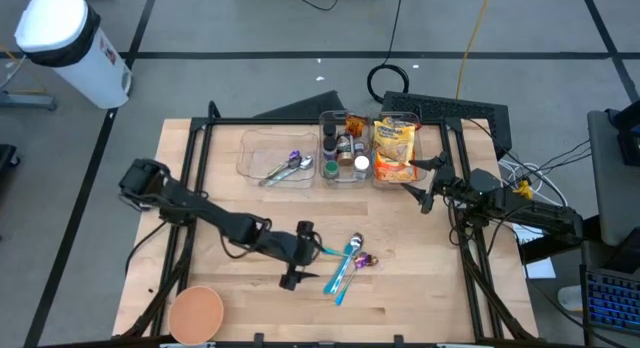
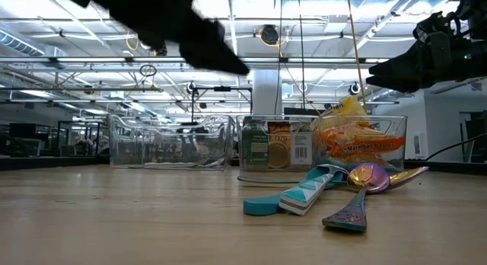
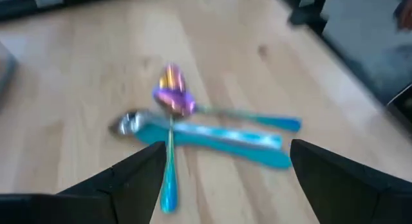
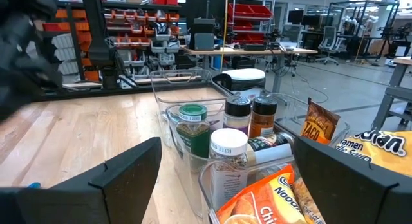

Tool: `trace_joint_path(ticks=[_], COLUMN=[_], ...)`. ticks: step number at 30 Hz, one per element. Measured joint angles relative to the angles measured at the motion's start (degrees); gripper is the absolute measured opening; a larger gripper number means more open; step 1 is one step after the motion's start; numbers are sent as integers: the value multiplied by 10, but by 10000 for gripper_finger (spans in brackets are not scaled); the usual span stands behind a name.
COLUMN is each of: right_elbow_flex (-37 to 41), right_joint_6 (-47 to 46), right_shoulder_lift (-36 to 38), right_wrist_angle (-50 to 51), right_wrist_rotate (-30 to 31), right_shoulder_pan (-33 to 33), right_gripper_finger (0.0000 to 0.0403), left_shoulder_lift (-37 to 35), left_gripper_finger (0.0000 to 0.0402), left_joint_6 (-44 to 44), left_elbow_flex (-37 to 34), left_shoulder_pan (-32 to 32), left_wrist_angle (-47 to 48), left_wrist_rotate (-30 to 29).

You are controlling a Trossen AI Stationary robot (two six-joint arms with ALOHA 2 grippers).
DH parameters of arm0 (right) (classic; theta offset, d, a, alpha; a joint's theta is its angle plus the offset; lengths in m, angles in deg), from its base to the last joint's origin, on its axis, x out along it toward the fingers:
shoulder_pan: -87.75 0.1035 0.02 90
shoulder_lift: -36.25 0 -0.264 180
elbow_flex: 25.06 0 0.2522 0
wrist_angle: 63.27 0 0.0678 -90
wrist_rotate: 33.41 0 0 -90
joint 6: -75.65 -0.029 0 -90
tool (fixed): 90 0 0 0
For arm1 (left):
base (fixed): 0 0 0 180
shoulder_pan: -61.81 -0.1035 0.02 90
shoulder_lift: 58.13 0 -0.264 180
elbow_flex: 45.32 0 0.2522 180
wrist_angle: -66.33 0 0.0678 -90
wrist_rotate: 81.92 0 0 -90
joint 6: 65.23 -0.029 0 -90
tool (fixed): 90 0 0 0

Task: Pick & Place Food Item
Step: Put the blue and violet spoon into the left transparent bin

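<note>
Food packets: orange snack bags (image 1: 394,148) sitting in the right-hand clear bin (image 1: 414,121) at the table's back edge, none lifted out that I can see
Spice jars: standing in the middle bin (image 1: 328,122), between the snack bin and the left-hand bin (image 1: 252,158), which holds a couple of utensils
Left gripper (image 1: 292,256): I've got it hanging over the middle of the table, fingers spread wide and empty, just beside the loose cutlery
Cutlery: teal-handled pieces (image 3: 212,137) and an iridescent spoon (image 3: 172,98) lie crossed on the bare wood, nothing gripping them
Right gripper (image 1: 424,183): parked at the near edge of the snack bin, jaws apart, nothing between them, pointed across the packets and jars
Bowl: orange bowl (image 1: 195,312) at the front left corner, well apart from everything, looks empty to me
Progress: I judge the food pick not yet made; grasp, carry and drop all remain
Next: right arm seems best placed for a packet
</note>
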Motion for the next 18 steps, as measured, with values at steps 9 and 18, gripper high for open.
trace_joint_path(ticks=[9, 18], right_elbow_flex=[0, 0], right_joint_6=[0, 0], right_shoulder_lift=[0, 0], right_wrist_angle=[0, 0], right_wrist_rotate=[0, 0], right_shoulder_pan=[0, 0], right_gripper_finger=[348, 348], left_shoulder_lift=[54, 52], left_gripper_finger=[340, 340], left_joint_6=[11, 10], left_elbow_flex=[0, 0], left_shoulder_pan=[-13, -21], left_wrist_angle=[21, 15], left_wrist_rotate=[10, 24])
